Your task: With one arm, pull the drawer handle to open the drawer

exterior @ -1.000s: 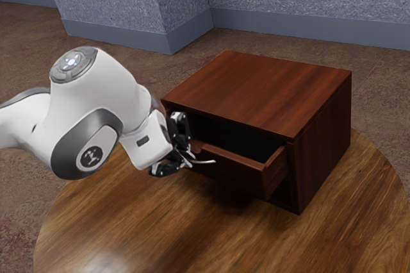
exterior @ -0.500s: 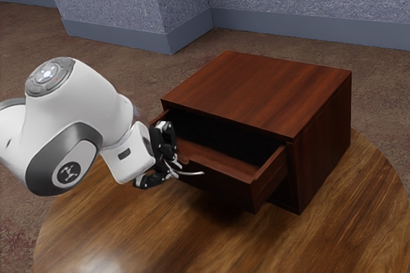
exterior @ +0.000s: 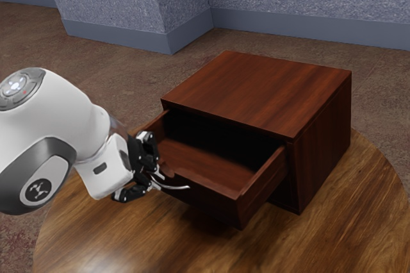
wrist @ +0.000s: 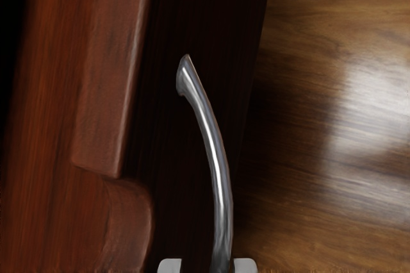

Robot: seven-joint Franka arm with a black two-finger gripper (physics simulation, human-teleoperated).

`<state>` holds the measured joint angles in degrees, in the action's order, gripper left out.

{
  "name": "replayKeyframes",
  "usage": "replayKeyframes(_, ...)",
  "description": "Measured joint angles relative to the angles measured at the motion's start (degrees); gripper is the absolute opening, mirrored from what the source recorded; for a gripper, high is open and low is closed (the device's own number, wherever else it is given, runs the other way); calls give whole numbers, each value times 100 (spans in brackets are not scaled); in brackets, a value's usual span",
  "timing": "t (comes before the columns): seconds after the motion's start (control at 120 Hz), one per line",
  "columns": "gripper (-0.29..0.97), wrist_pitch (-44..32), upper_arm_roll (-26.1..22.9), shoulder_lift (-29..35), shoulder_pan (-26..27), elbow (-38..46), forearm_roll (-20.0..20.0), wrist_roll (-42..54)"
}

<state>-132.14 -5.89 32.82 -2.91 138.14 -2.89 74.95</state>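
Observation:
A dark red wooden cabinet (exterior: 269, 90) stands on the round table. Its single drawer (exterior: 211, 170) is pulled partway out toward the exterior view's left, and its dark inside shows. A curved silver handle (exterior: 172, 184) sticks out from the drawer's front. My black gripper (exterior: 146, 173) is shut on the end of that handle nearest the arm, with the white arm behind it at the left. In the wrist view the handle (wrist: 208, 145) arches along the dark drawer front (wrist: 192, 61) and runs down between my two pale fingertips (wrist: 170, 264).
The round wooden table (exterior: 320, 234) has free surface in front of and beside the cabinet. Its edge curves round at the exterior view's right and lower left. Brown floor and a grey wall with a skirting board (exterior: 128, 33) lie beyond.
My arm has drawn back toward the exterior view's lower left with the handle in its grip. The drawer has slid further out of the cabinet.

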Motion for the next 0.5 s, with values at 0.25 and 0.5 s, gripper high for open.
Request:
replayKeyframes(0.25,-1,295,2,496,1,220,5,-2)
replayKeyframes(0.5,25,1356,162,1341,77,-567,113,80)
